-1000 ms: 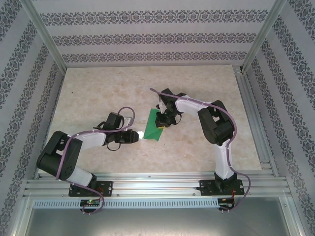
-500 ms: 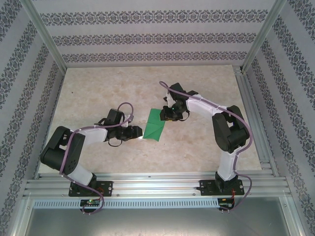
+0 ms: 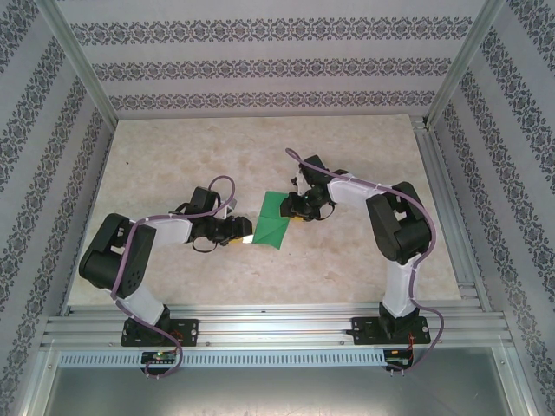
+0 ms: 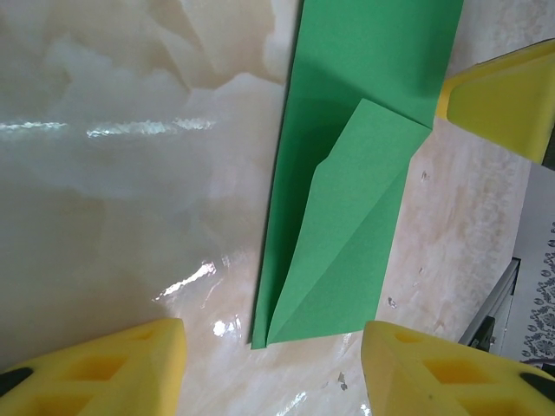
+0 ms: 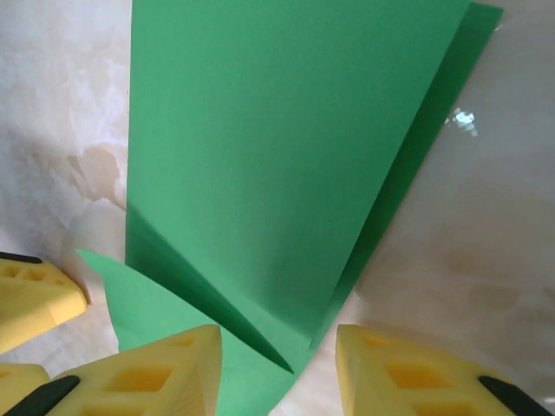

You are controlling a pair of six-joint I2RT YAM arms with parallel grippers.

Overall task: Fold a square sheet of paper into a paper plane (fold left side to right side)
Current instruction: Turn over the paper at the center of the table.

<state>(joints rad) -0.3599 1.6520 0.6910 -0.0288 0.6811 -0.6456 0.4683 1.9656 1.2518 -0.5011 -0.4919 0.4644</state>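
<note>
Marble table point(image 3: 173, 156) beneath paper plane point(image 3: 274, 224), lengthwise near-to-far, nose nearward; left claw point(image 3: 246, 235), right claw point(image 3: 295, 214) both ajar.

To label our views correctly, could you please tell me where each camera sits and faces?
Top external: above and behind the bases, looking down at the table, both arms, left gripper, right gripper, green paper between them.
Left wrist: on the left arm, looking past its open fingers at the paper's folded end.
Right wrist: on the right arm, looking past its fingers along the paper.
Shared: the paper; each wrist view catches the other gripper's finger.
</note>
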